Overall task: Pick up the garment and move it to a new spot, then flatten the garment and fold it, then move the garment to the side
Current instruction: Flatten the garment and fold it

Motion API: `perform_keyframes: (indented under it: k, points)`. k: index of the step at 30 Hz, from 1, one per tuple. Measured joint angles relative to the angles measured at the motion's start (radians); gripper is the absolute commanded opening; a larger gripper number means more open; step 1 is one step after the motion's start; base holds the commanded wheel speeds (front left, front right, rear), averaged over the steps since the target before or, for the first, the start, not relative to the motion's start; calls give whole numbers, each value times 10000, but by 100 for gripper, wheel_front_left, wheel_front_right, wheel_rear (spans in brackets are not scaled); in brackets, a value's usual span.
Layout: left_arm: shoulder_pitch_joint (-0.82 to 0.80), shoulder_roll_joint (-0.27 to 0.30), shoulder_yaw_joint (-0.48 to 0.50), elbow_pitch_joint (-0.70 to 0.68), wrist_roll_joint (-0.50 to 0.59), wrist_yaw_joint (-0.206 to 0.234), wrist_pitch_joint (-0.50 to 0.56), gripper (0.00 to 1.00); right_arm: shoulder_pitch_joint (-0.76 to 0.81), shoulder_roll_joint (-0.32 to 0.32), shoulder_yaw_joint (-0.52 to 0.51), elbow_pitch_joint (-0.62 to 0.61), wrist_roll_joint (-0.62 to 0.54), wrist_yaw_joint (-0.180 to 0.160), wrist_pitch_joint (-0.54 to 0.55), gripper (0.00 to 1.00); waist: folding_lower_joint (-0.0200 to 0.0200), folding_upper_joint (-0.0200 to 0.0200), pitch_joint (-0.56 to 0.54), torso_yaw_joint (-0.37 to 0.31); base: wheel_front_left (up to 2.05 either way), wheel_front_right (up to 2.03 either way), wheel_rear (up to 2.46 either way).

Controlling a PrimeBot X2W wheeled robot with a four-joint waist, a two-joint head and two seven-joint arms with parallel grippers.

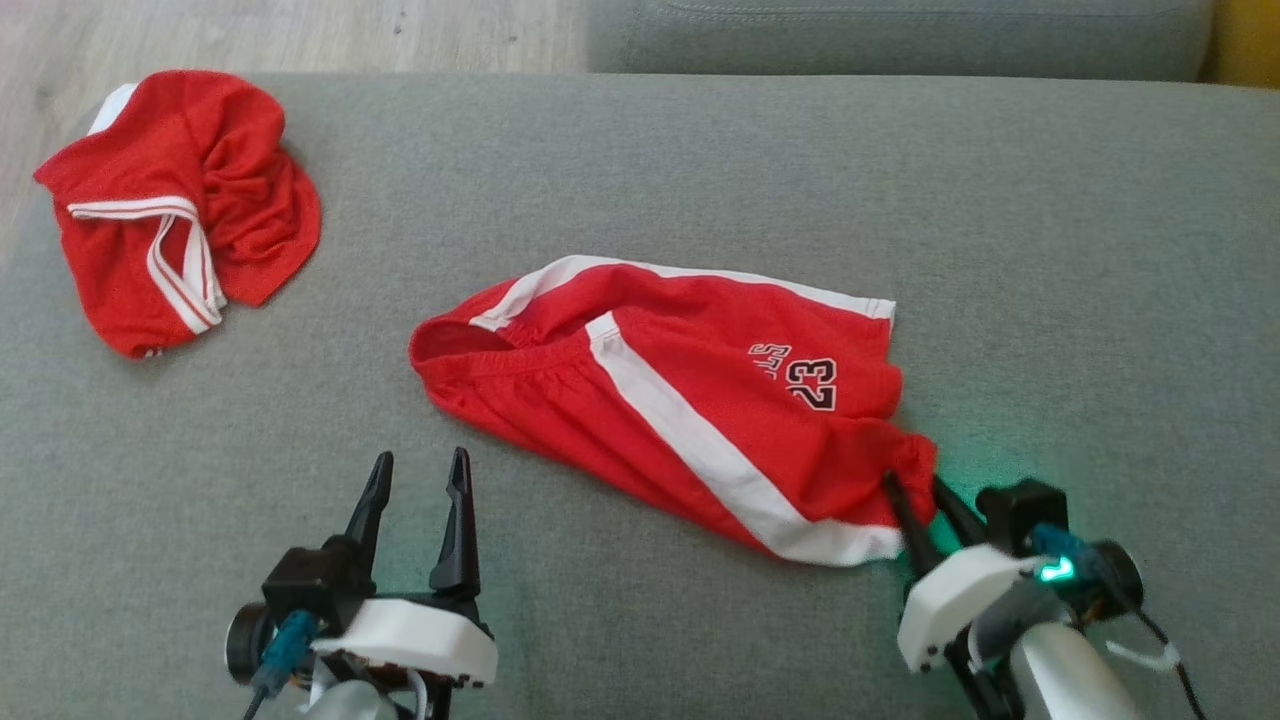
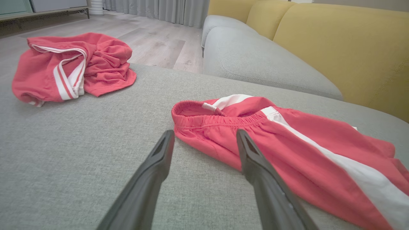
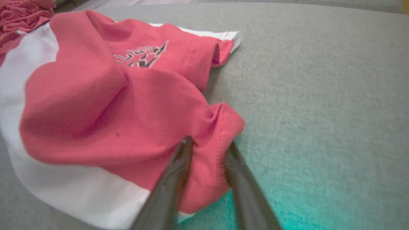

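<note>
R gripper [image 1: 913, 482] fingers straddle hem corner of red basketball shorts [image 1: 700, 400], clamp unclear; L gripper [image 1: 421, 455] fingers spread beside waistband [image 1: 480, 365]. Likely flattening: next, firm pinch, pull outward.

Grey couch [image 2: 80, 153], yellow back cushions [image 2: 345, 48], pale wood floor [image 2: 153, 38], curtains [image 2: 159, 9].

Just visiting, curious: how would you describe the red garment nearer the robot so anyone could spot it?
On the grey cushion, look in the middle, by the right gripper. The shorts lie spread out there. Unlike the crumpled heap at far left, they show a black 23.
</note>
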Motion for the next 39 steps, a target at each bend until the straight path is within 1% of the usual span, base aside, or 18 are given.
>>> perform_keyframes:
  k: [3, 5, 8, 12, 16, 18, 19, 20, 21, 27, 29, 31, 33, 36, 39]
  points:
    - [0, -2, 21, 8, -12, 2, -46, 100, -283, 0, -23, 27, 207, 2, -19, 0, 1, 0, 57, 89, 0, 0, 0]
    - [0, -2, 35, 15, -12, 17, -54, 100, -408, 2, -211, 0, 190, 2, -96, 0, 0, 0, 50, 93, 0, 0, 0]
    - [0, -4, 38, 21, -13, 46, -92, 100, -454, 2, -773, -278, 15, 2, -77, 0, 0, 0, 3, 68, 0, 0, 0]
    - [0, -21, 36, 21, -13, 79, -146, 100, -479, -48, -1795, -830, -761, 2, 337, 0, -1, 0, -62, 32, 0, 0, 0]
    - [0, -33, 25, 21, -13, 77, -148, 100, -616, -556, -2844, -1244, -1379, 2, 920, 0, -1, 0, -84, 76, 0, 0, 0]
    - [1, -36, 23, 21, -15, 75, -150, 100, -708, -813, -3193, -1313, -1664, 2, 1141, 0, -1, 0, -84, 122, 0, 0, 0]
    - [1, -36, 23, 21, -17, 75, -151, 100, -723, -897, -3271, -1313, -1871, 2, 1158, 11, -1, 0, -84, 146, 0, 0, 0]
    - [1, -36, 21, 23, -19, 75, -171, 100, -725, -903, -3333, -1310, -2015, 2, 1162, 44, -1, 0, -85, 168, 0, 0, 0]
    - [1, -36, 19, 23, -48, 75, -176, 100, -724, -876, -3335, -1292, -2075, 2, 1160, 100, -1, 0, -89, 190, 0, 0, 0]
    - [11, -29, 23, 35, -111, 77, -178, 100, -715, -330, -3208, -1365, -2067, 2, 736, 100, -1, 0, -216, 269, 0, 0, 0]
    - [28, -15, 23, 35, -113, 94, -178, 100, -702, -261, -2796, -1659, -2038, 2, 447, 100, -1, 0, -329, 270, 0, 0, 0]
    - [35, -8, 23, 35, -113, 123, -178, 100, -686, -255, -2199, -1866, -1910, 2, 407, 100, -1, 0, -410, 262, 0, 0, 0]
    - [58, -6, 21, 31, -113, 165, -178, 100, -636, -242, -1335, -2008, -1739, 2, 466, 100, -2, 0, -479, 258, 0, 0, 0]
    - [154, -4, 8, 21, -115, 173, -178, 100, -592, -215, 65, -2008, -1528, 2, 830, 100, -2, 0, -546, 270, 0, 0, 0]
    - [257, -4, -13, 19, -169, 174, -176, 100, -592, -357, 1212, -1923, -1310, 2, 1198, 100, -2, 0, -560, 317, 0, 0, 0]
